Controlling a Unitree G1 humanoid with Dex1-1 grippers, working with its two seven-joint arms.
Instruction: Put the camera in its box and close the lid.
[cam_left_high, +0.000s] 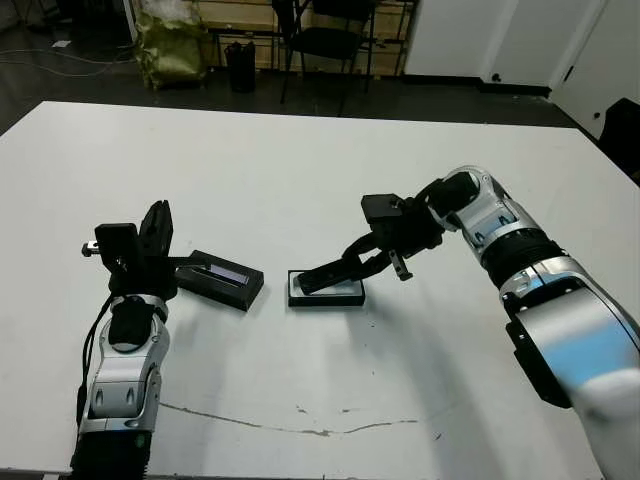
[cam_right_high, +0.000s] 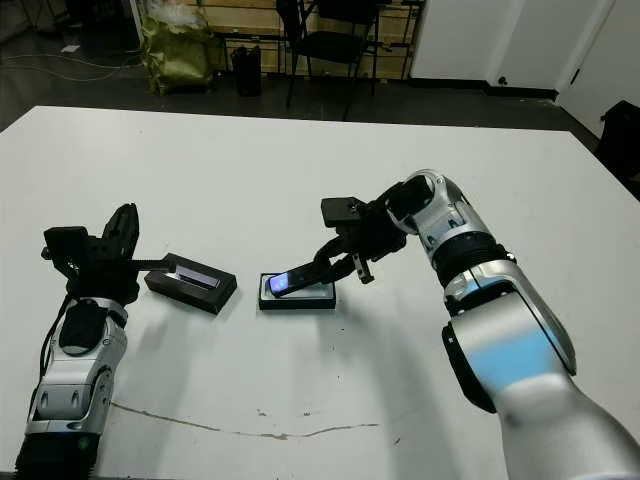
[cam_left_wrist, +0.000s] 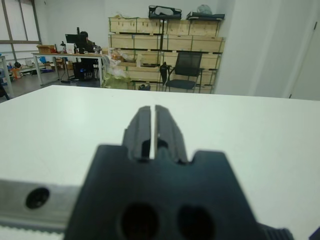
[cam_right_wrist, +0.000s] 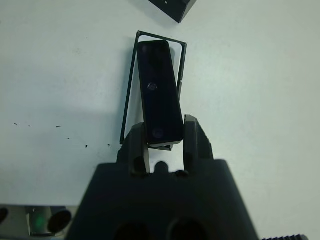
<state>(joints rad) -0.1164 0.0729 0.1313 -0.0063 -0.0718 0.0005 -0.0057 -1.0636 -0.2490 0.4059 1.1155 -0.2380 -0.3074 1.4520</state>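
Two pincers — right clamping camera over box, left nearly closed, empty.

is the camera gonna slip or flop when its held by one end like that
The camera probably stays stiff: it juts straight from the right gripper, no sag. Its glossy face hints at slipperiness. Gripped at one end, it might pivot against the box.

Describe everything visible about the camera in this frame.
The camera is a slim black bar with a glossy face and a bluish-purple reflection near its far end, seen in the right eye view. The right gripper clamps its near end between both fingers. It hangs tilted over the box, far end lowest, inside the white-lined tray's outline. Whether that end touches the lining cannot be told.
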